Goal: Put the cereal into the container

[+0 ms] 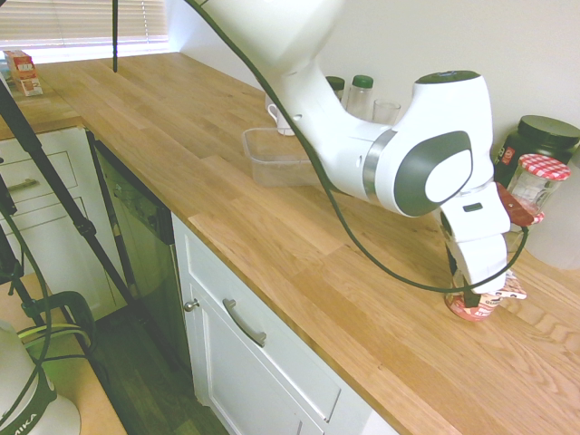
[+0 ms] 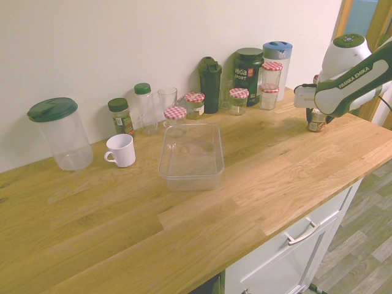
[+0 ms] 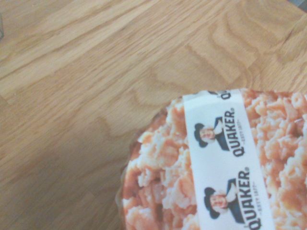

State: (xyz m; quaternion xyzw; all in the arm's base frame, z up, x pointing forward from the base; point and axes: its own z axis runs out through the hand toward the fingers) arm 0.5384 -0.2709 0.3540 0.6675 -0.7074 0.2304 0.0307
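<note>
From where I sit, the container [image 2: 191,157] lies well away from my gripper [image 1: 472,303], out along the wooden counter [image 2: 288,174] on the side where the arm comes in, and it holds nothing. Between it and me there is only bare wood, so I judge the carry across to be free of obstacles. The white mug [image 2: 120,150] and the big jug with a green lid [image 2: 60,133] stand further off still, beyond the container.

The gripper is down around the cereal [image 1: 473,306], which stands upright on the counter near its far end. I cannot tell whether the fingers have closed on it or only straddle it. In the wrist view the printed lid [image 3: 225,167] fills the corner, flat, with a Quaker band across it.

I expect this cup to be light, thin-walled and easily crushed, with smooth, somewhat slippery sides. I would take it by the sides below the overhanging lid, with modest force, never by the tab.

Close behind the gripper stand jars with red-checkered lids [image 1: 540,180] and a dark tub [image 1: 537,140] against the wall, so I would lift straight up before swinging.
</note>
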